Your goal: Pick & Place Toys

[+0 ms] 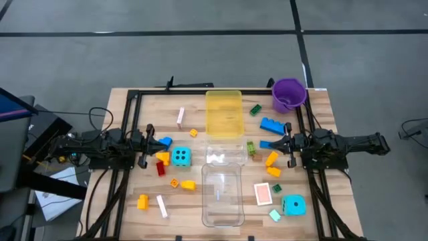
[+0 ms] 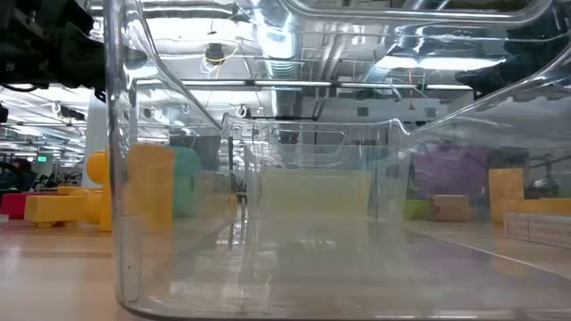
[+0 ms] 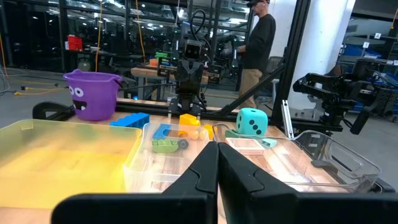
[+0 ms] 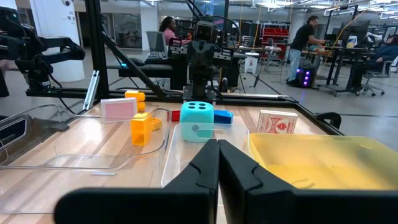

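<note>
I see both the left gripper and right gripper pressed together, empty; crowded small plastic bricks risk scattering if I descend shut.

A wooden counter stands on a grey floor crossed by dark lines. Three rectangular trays lie in a row down its middle: a yellow-tinted tray at the far end, a clear tray touching it in the middle, and another clear tray at the near end. A purple bucket with a cartoon face stands at the far right corner. A black metal frame runs along the counter's far edge and sides. In the room beyond, one person in a dark top stands near a work bench, and two more people show among desks farther off.
</note>
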Motion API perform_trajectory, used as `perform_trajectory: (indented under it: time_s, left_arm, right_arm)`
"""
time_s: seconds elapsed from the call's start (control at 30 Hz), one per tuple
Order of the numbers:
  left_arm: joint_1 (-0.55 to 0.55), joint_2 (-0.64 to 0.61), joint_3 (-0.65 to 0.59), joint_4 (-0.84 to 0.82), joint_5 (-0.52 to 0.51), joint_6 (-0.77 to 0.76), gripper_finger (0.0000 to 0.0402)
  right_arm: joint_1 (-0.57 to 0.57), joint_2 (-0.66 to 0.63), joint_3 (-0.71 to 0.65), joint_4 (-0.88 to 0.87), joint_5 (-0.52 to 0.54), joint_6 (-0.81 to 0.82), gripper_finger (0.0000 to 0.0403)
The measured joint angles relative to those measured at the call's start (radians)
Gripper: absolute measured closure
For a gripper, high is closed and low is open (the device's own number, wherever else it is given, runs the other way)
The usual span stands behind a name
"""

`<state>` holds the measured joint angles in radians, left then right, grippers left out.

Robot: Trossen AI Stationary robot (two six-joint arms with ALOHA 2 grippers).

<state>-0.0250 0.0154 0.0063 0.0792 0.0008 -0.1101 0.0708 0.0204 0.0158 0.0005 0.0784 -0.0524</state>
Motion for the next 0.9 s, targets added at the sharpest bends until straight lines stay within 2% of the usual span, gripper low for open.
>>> perform_trajectory:
  time_s: [0.4,0.57,0.7,0.8,0.9]
  left_arm:
    - [0.000,0.000,0.000,0.000,0.000,0.000,0.0402]
    - [0.000,0.000,0.000,0.000,0.000,0.000,0.0402]
    - [0.000,0.000,0.000,0.000,0.000,0.000,0.0402]
    - [0.000,0.000,0.000,0.000,0.000,0.000,0.0402]
    - [0.000,0.000,0.000,0.010,0.000,-0.017,0.0402]
  right_arm:
    - [0.000,0.000,0.000,0.000,0.000,0.000,0.0403]
    - [-0.012,0.000,-0.001,0.011,0.023,-0.229,0.0403]
    - [-0.015,0.000,-0.004,0.038,0.027,-0.266,0.0403]
    - [-0.015,0.000,-0.003,0.093,0.027,-0.247,0.0403]
    - [-0.015,0.000,-0.003,0.157,0.027,-0.056,0.0403]
